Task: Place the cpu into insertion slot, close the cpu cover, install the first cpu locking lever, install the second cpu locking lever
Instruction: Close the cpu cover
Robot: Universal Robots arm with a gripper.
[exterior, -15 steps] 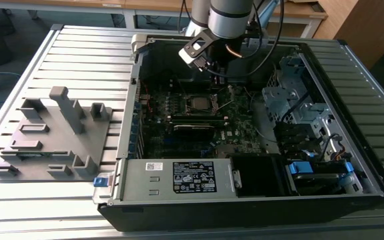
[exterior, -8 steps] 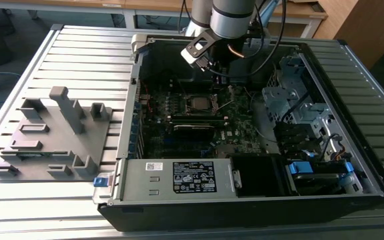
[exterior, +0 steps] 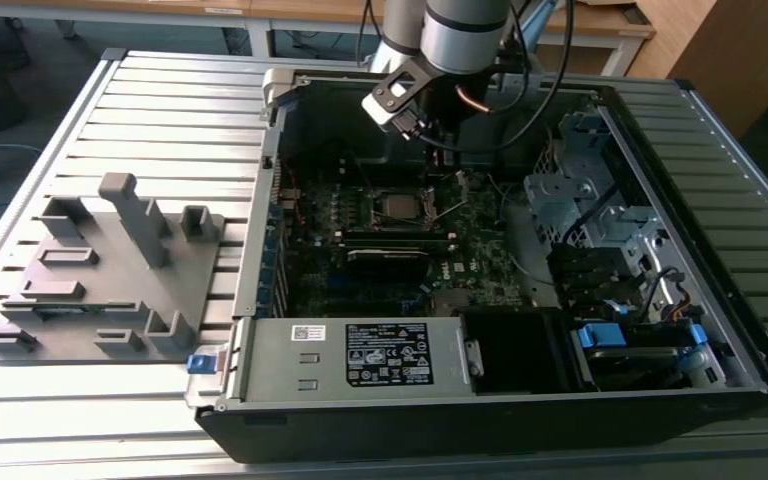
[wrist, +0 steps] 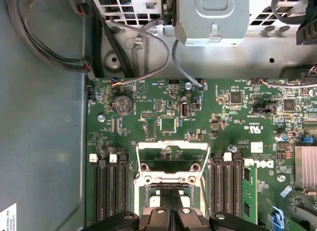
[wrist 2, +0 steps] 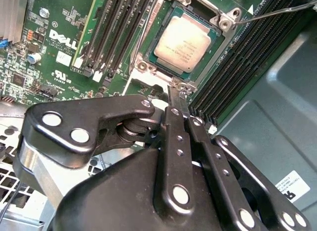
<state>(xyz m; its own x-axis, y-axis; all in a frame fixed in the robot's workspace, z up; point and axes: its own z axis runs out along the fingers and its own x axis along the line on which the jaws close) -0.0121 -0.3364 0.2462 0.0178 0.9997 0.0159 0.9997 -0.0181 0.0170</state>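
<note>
Silver-grey, the cpu already lay flat in the slot, with its cover swung open. Your tool hovered just beside the slot's corner, pressed together and apparently empty. Closing that cover looked best done by pushing its free edge squarely, clear of the chip. Memory slots crowded both sides and a lever stuck out; room lay open above.

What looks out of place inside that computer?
A thin metal lever juts from the socket corner across the memory slots instead of lying clipped beside the cpu. It looks unlatched; nothing seems spilled or broken.
</note>
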